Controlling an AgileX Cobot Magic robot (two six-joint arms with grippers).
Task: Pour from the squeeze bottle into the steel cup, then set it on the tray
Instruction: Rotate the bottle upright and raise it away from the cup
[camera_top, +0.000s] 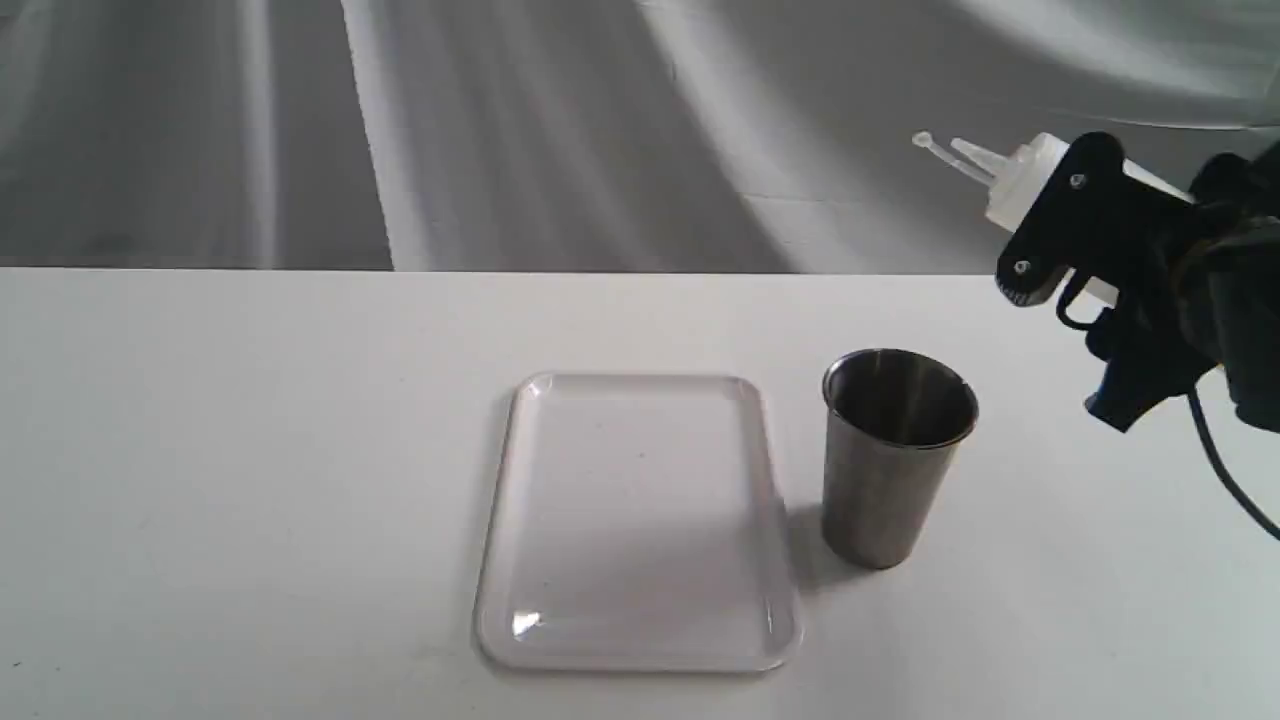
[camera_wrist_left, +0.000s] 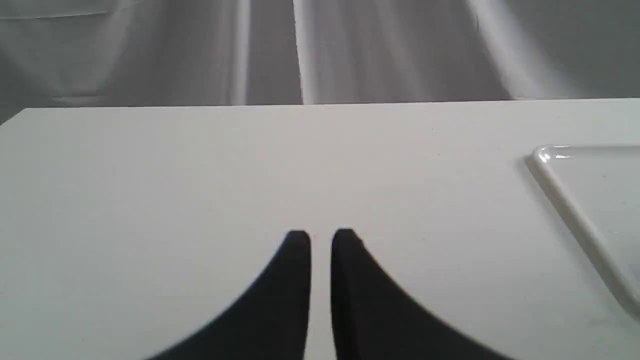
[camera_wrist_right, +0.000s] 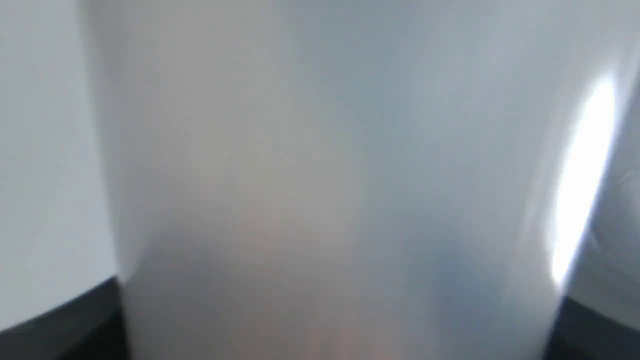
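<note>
Clamping right fingers (camera_top: 1060, 215) around the squeeze bottle (camera_top: 1018, 188), holding it aloft right of the steel cup (camera_top: 893, 460) with nozzle (camera_top: 968, 158) angling upward, hovering left fingers (camera_wrist_left: 299, 280) nearly closed on nothing above the desk (camera_top: 250, 480), apparently leaving both the pour and the tray (camera_top: 630, 660) placement to do.

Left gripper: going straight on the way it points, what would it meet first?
The way looks free: ahead of the left gripper lies only bare table, the tray off to one side. Past the far edge hangs the grey curtain, though depth is unclear.
</note>
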